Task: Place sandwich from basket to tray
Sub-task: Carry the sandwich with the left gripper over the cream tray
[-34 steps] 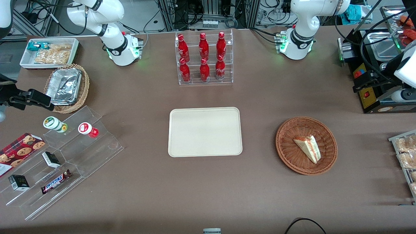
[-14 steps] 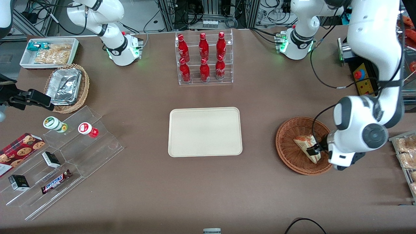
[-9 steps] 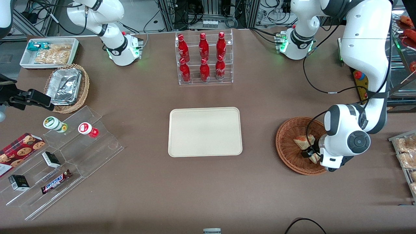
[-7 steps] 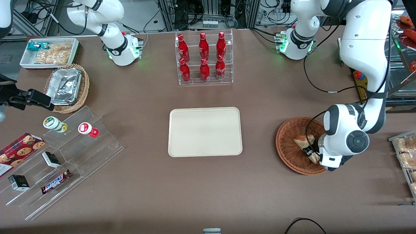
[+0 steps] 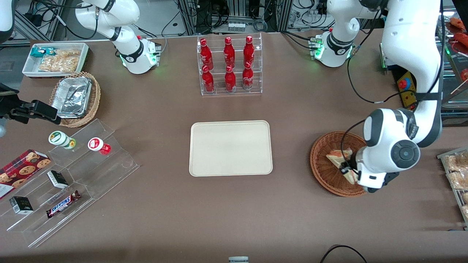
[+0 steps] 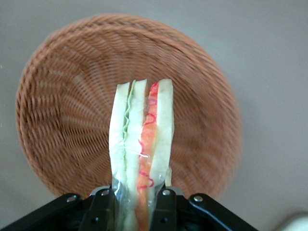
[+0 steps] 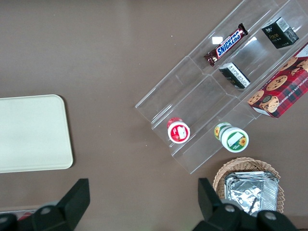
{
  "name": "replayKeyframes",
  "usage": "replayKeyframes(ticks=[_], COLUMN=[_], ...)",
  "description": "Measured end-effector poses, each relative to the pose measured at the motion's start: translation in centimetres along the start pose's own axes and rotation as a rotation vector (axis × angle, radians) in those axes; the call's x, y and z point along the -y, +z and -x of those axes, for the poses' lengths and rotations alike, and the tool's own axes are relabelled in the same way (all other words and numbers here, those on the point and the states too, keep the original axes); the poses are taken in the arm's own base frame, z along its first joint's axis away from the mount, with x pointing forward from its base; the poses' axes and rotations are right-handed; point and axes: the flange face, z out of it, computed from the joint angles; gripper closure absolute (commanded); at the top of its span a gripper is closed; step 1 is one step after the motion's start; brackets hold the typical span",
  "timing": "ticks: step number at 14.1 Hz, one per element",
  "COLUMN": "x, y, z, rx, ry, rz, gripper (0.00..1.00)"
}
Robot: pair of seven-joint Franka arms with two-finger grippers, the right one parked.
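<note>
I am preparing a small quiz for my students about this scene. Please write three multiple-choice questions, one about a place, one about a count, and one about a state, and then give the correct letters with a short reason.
1. Where is the sandwich?
A. on the cream tray
B. over the reddish-brown wicker basket, between the gripper's fingers
C. in the white bin of snacks

2. How many red bottles stand in the clear rack?
A. four
B. six
C. eight

3. What is the state of the cream tray?
A. it holds nothing
B. it holds the sandwich
C. it holds a bottle

Answers:
1 B: the left wrist view shows the gripper clamping the wrapped wedge with the basket under it.
2 B: the front view shows two rows of three red bottles.
3 A: the tray shows only its bare surface.
</note>
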Motion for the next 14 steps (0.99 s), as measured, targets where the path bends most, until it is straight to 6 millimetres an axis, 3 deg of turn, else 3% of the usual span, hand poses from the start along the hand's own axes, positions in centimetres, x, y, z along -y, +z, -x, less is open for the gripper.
replayKeyframes(ticks=[2,4,6,9,14], x=[-5.3,-11.1,-16.1,-22.3,-28.7], y=[-2.4,-2.4,-1.0,1.9,7.8], z=[4.7,10.5,15.5,20.3,27.0], rx=[-0.016,-0.036,-0.048,-0.067,-0.033], ry=[0.034,0.108,0.193,0.301,0.567], rz=[-0.004,-0.012,-0.022,-0.025,0.01], gripper=[0.72,0.72,0.72,0.72,0.72])
